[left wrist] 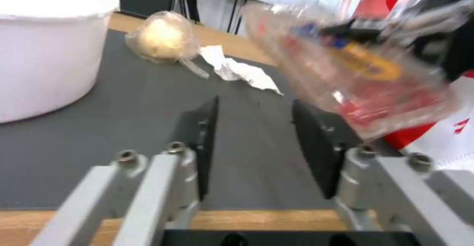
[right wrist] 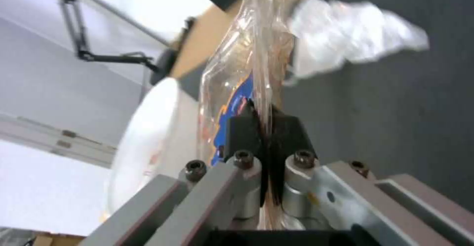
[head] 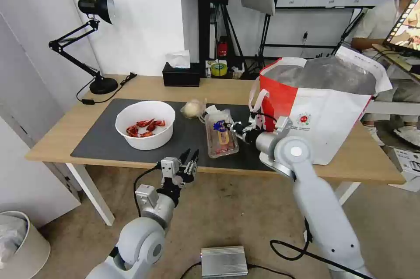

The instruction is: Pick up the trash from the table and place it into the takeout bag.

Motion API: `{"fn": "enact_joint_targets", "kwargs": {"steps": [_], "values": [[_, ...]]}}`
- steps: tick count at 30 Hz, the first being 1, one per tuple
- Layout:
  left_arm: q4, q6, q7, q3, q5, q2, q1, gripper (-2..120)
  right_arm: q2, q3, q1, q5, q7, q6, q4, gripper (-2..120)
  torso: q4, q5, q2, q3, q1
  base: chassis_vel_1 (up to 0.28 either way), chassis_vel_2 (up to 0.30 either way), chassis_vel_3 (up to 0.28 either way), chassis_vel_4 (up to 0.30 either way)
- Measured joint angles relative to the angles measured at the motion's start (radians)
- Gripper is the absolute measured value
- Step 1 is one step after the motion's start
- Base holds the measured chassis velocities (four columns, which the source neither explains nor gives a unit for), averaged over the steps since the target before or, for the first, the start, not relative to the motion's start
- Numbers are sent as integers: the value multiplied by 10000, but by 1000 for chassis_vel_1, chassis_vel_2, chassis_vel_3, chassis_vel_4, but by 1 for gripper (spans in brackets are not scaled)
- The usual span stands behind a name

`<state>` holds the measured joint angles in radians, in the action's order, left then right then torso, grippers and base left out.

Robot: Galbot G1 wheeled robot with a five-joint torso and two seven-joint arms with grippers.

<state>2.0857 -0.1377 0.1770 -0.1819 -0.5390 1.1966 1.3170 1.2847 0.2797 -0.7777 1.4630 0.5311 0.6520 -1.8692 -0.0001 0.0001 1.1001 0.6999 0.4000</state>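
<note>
My right gripper [head: 231, 127] is shut on the rim of the clear plastic tray [head: 222, 135], and its fingers [right wrist: 242, 127] pinch the thin edge of the tray [right wrist: 237, 72]. In the left wrist view the tray [left wrist: 355, 72] hangs tilted above the mat [left wrist: 123, 146]. The takeout bag [head: 319, 108] stands open just right of it. The white bowl [head: 144, 132] with red shells, the pale bundle [head: 193, 108] and the crumpled napkin [head: 213, 110] lie on the mat. My left gripper [head: 189, 159] is open at the table's front edge, its fingers [left wrist: 207, 127] holding nothing.
A black tissue box [head: 180, 75] and a black desk lamp [head: 98, 12] stand along the back of the table [head: 52, 143]. On the floor are a white bin [head: 19, 244] at the left and a silver box [head: 224, 260] between my arms.
</note>
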Motion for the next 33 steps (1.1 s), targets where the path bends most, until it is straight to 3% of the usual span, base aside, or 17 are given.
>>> {"fn": "enact_joint_targets", "kwargs": {"steps": [1,11,14,27,33], "values": [[0,0,0,0,0,0,0,52,0,0,0,0,0,0,0,0,0,0,0,0,0,0,0,0,0],[321,-36,15,-308,10,-97,144,93,-517,552,644,139,99,-273,-1655,0,1,-1,0,0,-1,0,0,0,0],[376,-41,16,-357,10,-83,194,98,-657,765,812,307,196,-354,-1797,0,1,-1,0,0,0,0,0,0,0],[512,-56,21,-470,29,19,368,100,-1753,2044,1800,1061,539,-759,-1636,0,0,1,-1,1,0,0,0,0,0],[465,-56,18,-384,65,117,375,100,-2387,2289,2064,-37,12,-1442,-1046,0,0,1,-1,0,0,0,0,0,0]]}}
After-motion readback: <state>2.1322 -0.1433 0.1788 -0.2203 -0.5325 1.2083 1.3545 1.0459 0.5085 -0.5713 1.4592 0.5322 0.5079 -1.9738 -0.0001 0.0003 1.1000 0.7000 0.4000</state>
